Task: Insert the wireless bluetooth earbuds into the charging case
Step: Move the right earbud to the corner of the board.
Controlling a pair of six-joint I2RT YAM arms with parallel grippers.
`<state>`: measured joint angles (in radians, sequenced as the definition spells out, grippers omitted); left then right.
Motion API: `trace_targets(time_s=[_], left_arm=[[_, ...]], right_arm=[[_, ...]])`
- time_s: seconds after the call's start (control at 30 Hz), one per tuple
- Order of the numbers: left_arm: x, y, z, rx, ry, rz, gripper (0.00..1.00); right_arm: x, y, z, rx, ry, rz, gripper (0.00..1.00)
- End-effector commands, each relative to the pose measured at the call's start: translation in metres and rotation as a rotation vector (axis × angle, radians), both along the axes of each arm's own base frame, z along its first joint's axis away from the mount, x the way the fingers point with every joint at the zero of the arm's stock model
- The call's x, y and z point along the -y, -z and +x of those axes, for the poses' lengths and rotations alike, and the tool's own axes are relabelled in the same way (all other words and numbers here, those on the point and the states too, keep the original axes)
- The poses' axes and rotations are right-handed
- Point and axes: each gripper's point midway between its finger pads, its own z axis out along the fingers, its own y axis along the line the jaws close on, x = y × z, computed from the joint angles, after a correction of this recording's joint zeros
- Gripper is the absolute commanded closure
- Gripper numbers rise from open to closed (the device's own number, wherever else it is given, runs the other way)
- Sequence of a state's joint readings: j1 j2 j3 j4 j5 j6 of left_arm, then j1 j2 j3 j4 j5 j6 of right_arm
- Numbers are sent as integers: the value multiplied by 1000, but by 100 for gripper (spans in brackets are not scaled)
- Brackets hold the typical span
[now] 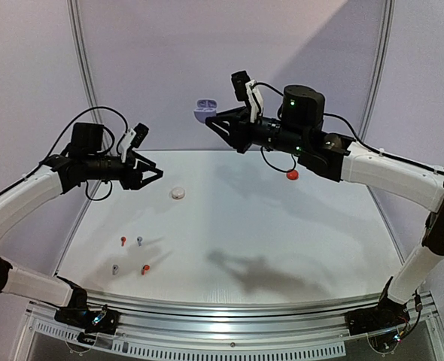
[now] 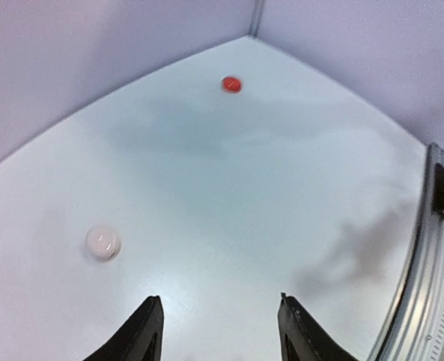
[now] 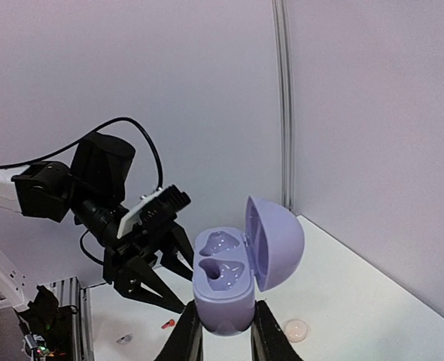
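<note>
Right arm: reaches across toward the left rear, forearm about level, well above the tabletop (image 1: pixel 282 241). The right pincer (image 3: pixel 223 338) is clamped narrow on the base of the lavender charging case (image 3: pixel 223 289). The case is upright, its lid hinged open toward the rear and two moulded wells facing up.

Left arm: elbow bent, wrist raised, pointing right. The left pincer (image 1: pixel 153 179) is spread wide and holds nothing.

On the tabletop near the front left lie the red-orange earbuds (image 1: pixel 123 241) and the grey earbuds (image 1: pixel 139 241), two of each in a loose square, well apart from the held case. A closed white case (image 1: pixel 178 193) sits just right of the left pincer. A red case (image 1: pixel 292 175) sits beneath the right forearm.
</note>
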<state>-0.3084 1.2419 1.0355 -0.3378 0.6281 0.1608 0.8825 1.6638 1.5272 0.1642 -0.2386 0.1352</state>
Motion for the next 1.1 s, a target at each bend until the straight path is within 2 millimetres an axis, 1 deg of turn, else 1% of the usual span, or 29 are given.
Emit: trace_targets(time_s=[0.0, 0.07, 0.13, 0.2, 0.27, 0.33, 0.43, 0.53, 0.6, 0.63, 0.7, 0.77, 0.83, 0.93, 1.0, 1.07], left_arm=[[-60, 81, 20, -281, -333, 241, 48], [-74, 99, 27, -382, -437, 252, 50], [-82, 113, 27, -465, -506, 248, 51], [-86, 124, 21, -535, -558, 227, 51], [-85, 131, 13, -592, -591, 184, 51], [-85, 141, 5, -640, -613, 164, 51], [-93, 154, 0, -676, -680, 173, 51], [-96, 153, 0, -659, -690, 177, 50], [-95, 147, 0, -624, -672, 172, 52], [-93, 143, 1, -597, -644, 164, 54], [-85, 130, 2, -544, -585, 137, 55], [-79, 118, 2, -482, -508, 120, 53], [-80, 113, 1, -447, -469, 133, 52], [-88, 114, -1, -430, -443, 209, 52], [-83, 114, -9, -382, -308, 288, 52], [-85, 121, -21, -353, -185, 405, 53]], right_arm=[[14, 1, 10, 36, 69, -43, 96], [16, 7, 14, 31, 79, -63, 96], [17, 12, 19, 27, 84, -80, 96], [17, 17, 22, 30, 80, -99, 95], [16, 21, 25, 29, 74, -115, 95], [13, 28, 28, 25, 71, -134, 95], [9, 35, 34, -5, 83, -134, 95], [7, 40, 34, -78, 104, -91, 96], [5, 41, 31, -99, 118, -69, 96], [2, 39, 26, -105, 100, -52, 96], [-5, 37, 16, -143, 50, -26, 96], [-9, 39, 13, -160, 43, -31, 96], [-11, 41, 12, -159, 65, -36, 96], [-13, 41, 10, -165, 69, -16, 96], [-15, 43, 11, -176, 72, -12, 96], [-17, 47, 14, -180, 79, -17, 96]])
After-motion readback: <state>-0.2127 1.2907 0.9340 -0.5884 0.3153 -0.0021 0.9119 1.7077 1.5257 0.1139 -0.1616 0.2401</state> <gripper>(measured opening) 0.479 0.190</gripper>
